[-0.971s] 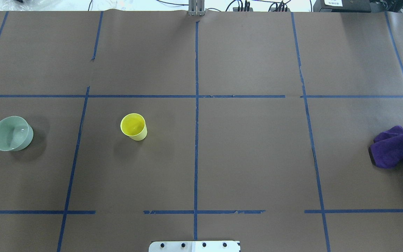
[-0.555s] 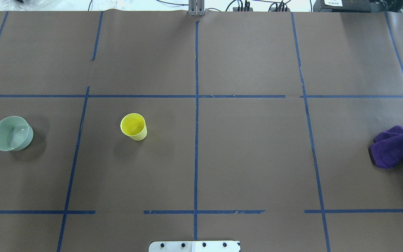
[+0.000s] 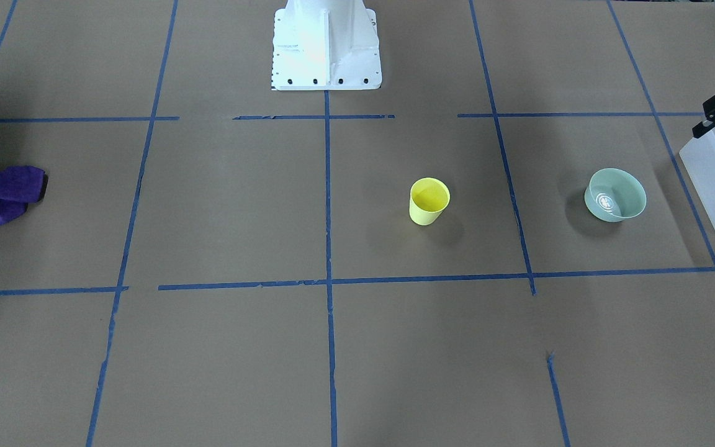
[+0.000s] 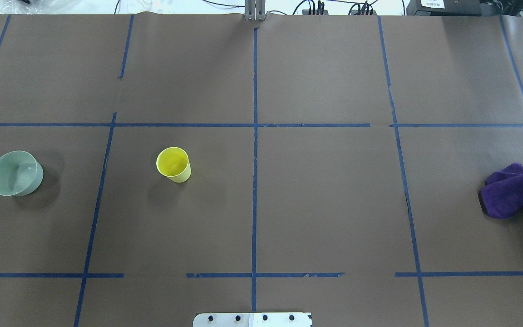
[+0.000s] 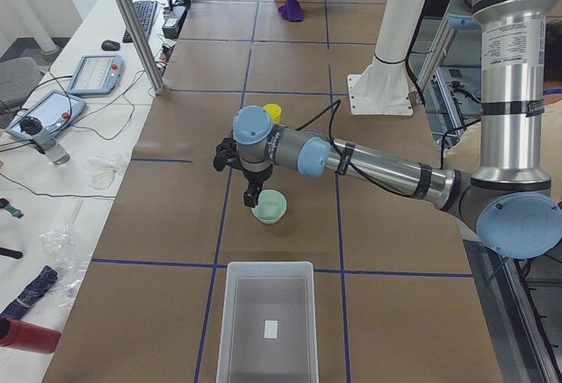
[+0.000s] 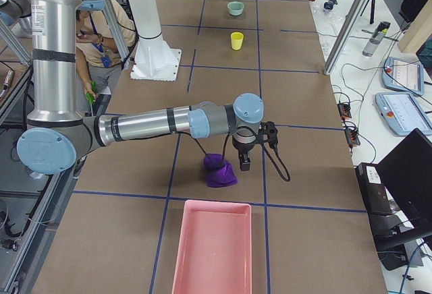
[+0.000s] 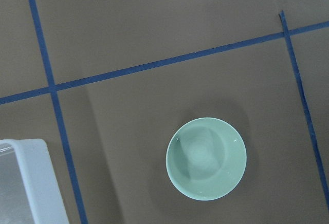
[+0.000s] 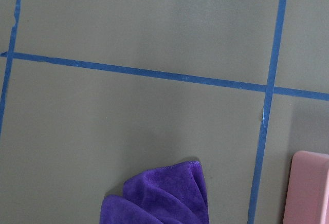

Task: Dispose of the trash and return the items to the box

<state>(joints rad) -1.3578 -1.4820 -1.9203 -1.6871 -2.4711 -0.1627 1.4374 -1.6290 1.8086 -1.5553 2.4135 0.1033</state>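
Note:
A pale green bowl [image 4: 15, 173] stands upright at the table's left end and also shows in the left wrist view [image 7: 206, 159]. A yellow cup [image 4: 173, 164] stands upright to its right. A purple cloth [image 4: 513, 190] lies bunched at the right end, also in the right wrist view [image 8: 159, 198]. My left gripper [image 5: 252, 197] hangs above the table just beside the bowl; it is open. My right gripper [image 6: 244, 164] hangs just beside the cloth; it is open.
A clear plastic box [image 5: 230, 313] sits at the table's left end, beyond the bowl. A pink bin [image 6: 182, 253] sits at the right end, beyond the cloth. The white robot base [image 3: 325, 43] stands at the table's near middle. Blue tape lines grid the brown surface.

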